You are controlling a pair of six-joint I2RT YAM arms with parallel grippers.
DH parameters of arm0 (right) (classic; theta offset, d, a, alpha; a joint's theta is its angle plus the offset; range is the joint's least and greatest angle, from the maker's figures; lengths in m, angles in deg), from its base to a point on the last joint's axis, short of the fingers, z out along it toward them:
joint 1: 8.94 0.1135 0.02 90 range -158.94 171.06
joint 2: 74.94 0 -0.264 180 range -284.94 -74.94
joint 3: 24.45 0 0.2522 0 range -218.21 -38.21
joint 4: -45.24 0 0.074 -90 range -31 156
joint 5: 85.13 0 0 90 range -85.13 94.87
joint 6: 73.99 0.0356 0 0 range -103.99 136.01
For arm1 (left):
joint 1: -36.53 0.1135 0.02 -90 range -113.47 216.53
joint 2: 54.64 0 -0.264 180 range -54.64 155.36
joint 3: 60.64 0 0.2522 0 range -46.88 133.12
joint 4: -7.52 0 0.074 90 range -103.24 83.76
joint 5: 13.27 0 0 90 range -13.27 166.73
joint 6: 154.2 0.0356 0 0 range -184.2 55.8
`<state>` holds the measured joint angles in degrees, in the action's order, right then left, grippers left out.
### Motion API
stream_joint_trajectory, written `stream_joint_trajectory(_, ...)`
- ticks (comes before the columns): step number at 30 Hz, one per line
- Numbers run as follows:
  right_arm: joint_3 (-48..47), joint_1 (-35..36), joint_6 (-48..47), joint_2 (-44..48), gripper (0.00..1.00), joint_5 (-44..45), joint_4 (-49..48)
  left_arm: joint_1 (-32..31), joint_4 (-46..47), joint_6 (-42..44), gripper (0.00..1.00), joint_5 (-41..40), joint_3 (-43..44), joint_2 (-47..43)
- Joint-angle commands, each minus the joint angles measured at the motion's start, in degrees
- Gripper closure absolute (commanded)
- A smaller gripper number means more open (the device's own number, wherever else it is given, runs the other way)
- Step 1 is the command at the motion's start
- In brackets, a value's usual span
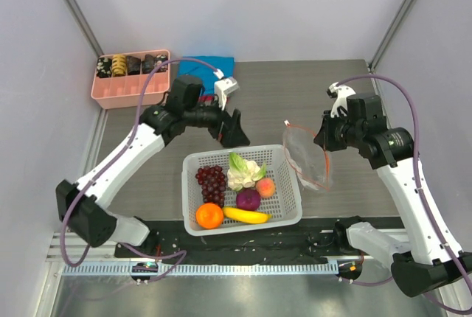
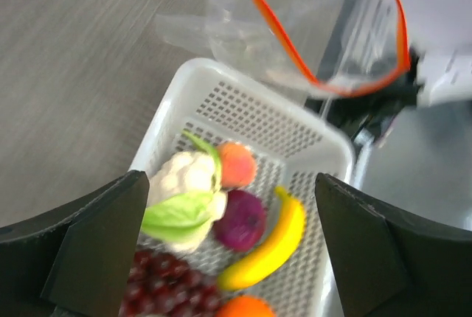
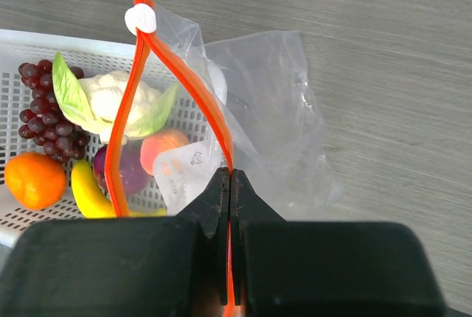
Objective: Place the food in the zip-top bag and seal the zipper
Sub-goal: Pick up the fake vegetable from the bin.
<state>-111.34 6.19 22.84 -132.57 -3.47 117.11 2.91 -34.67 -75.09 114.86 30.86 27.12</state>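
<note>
I observe a grey tabletop (image 1: 295, 96) with a wood-grain finish, enclosed by plain pale wall panels on the left, far and right sides.

At the far left corner stands one pink tray (image 1: 122, 98), rigid and rectangular, holding dark items (image 1: 133, 64) that are too small for me to count. Just beside it on the right lies one blue cloth (image 1: 210, 64).

The left tool (image 1: 234, 131) hangs above the far rim of the basket with its fingers spread wide and nothing between them.

One white mesh basket (image 1: 280, 217), perforated plastic, sits near the middle of the near edge. It holds six pieces of food, one of each:
- a bunch of dark grapes (image 1: 212, 182)
- a knobbly cauliflower (image 1: 242, 175) with green leaves
- a peach (image 1: 265, 186)
- a purple onion (image 1: 248, 200)
- a round orange (image 1: 209, 216)
- a curved yellow banana (image 1: 247, 215)

Just to the right of the basket is one zip-top bag (image 1: 306, 156), clear and crinkled, with nothing in it but a white label (image 3: 181, 173). Its orange-red zipper (image 3: 120, 118) gapes in a loop and carries a white slider (image 3: 140, 18) at the end.

The right tool (image 3: 230, 178) is pinched closed on the zipper edge of the bag.
</note>
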Motion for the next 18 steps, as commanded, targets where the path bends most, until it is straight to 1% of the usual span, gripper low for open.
stream_joint_trajectory(1,1.40,-0.28,3.18,1.64,0.99,-1.06,-2.91,-0.21,-14.62,29.59,0.00,3.88,-0.74,-2.04)
stream_joint_trajectory(2,1.49,-0.37,3.28,1.73,0.99,-0.98,-3.26,-0.30,-15.95,32.23,0.00,3.19,-0.57,-1.34)
stream_joint_trajectory(3,1.58,-0.28,3.63,1.64,0.99,-0.89,-3.35,-0.39,-19.44,39.04,0.00,3.18,0.56,-0.73)
stream_joint_trajectory(5,1.84,-0.37,4.07,1.55,0.99,-0.89,-3.61,-1.61,-23.32,46.45,0.00,3.09,2.24,1.91)
stream_joint_trajectory(7,2.19,-0.37,4.07,1.55,0.99,-0.72,-3.62,-3.37,-27.19,54.53,0.00,0.20,4.53,3.93)
stream_joint_trajectory(8,2.28,-0.28,4.16,1.46,0.99,-0.45,-3.79,-5.29,-27.64,56.06,0.00,-0.94,5.31,5.33)
stream_joint_trajectory(9,2.28,-0.37,4.16,1.46,0.99,-0.36,-3.79,-6.18,-27.91,57.29,0.00,-3.56,5.67,6.21)
stream_joint_trajectory(10,2.37,-0.28,4.07,1.46,0.99,-0.28,-3.79,-6.97,-27.39,58.78,0.00,-4.46,5.76,6.92)
stream_joint_trajectory(14,2.28,-0.28,4.24,1.29,0.99,0.25,-3.70,-10.40,-25.02,58.01,0.00,-8.41,5.06,10.87)
stream_joint_trajectory(18,2.28,-0.28,4.24,1.46,0.99,0.08,-3.79,-13.56,-22.29,57.57,0.00,-10.53,3.30,12.54)
